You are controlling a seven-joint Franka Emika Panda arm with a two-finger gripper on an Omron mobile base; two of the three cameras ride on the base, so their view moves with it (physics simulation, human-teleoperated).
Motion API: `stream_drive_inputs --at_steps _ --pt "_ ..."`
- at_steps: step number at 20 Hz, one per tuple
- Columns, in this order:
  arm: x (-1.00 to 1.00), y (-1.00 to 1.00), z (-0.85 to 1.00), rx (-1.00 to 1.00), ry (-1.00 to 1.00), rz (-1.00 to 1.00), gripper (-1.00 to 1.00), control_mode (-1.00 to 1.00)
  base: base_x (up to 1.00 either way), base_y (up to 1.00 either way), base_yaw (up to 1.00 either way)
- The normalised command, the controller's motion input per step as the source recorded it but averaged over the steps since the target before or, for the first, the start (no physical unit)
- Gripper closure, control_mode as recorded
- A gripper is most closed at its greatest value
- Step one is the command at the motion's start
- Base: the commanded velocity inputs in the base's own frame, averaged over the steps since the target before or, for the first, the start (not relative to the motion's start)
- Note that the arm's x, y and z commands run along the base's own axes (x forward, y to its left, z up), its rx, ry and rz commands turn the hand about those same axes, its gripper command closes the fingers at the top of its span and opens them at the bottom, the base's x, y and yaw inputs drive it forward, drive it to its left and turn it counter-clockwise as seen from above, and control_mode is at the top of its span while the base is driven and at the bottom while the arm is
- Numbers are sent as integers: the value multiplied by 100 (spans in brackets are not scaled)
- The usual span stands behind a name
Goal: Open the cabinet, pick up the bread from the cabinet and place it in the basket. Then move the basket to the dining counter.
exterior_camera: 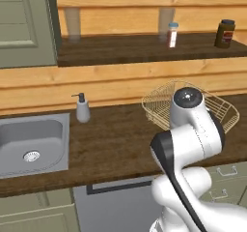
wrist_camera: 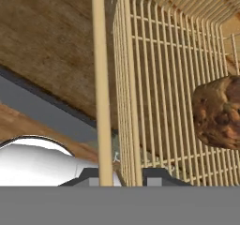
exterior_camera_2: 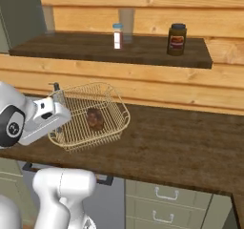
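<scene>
- Bread point(exterior_camera_2: 95, 119) is already sitting inside the basket point(exterior_camera_2: 114, 99), on the mesh floor roughly mid-basket. So the cabinet + drop-in steps look done; carry-to-dining-counter is the step in hand.
- End effector point(exterior_camera_2: 58, 98) is at the basket's near-left rim, down over the top wire. In hand view the rim wire point(wrist_camera: 102, 78) runs straight up between the two finger tips, mesh wall just to the right of it.
- Jaws look nearly closed w/ that rim wire between them, so I'd call it gripping the basket by the rim. Actual pad contact is hidden at the bottom of hand view, so that's a read, not a certainty.
- Rel. to end effector: bread is ahead and off to one side, well inside the basket, not touching the fingers. Wood tabletop point(exterior_camera_2: 181, 142) lies under and beyond the basket.
- Basket appears lifted off the tabletop, no tilt I can make out.
- Shelf above and behind has a dark jar point(exterior_camera_2: 177, 39) and a small shaker point(exterior_camera_2: 117, 36), not part of this, well clear of the end effector.
- Sink point(exterior_camera: 31, 144) and soap dispenser point(exterior_camera: 82, 108) are far off to the other side, past the arm.
- Next move needs: keep grip firm, carry the lifted basket away and keep it level. One-sided rim grip means the far side will prob want to sag and the bread could roll.
- Then base has to drive to the dining counter. Keep accel low.
</scene>
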Motion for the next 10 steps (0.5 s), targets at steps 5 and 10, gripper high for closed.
stream_drive_inputs --at_steps 5,10 --pt "0 0 0 0 0 0 100 100 -85 29 31" --pt "0 0 0 0 0 0 100 100 -16 25 86"
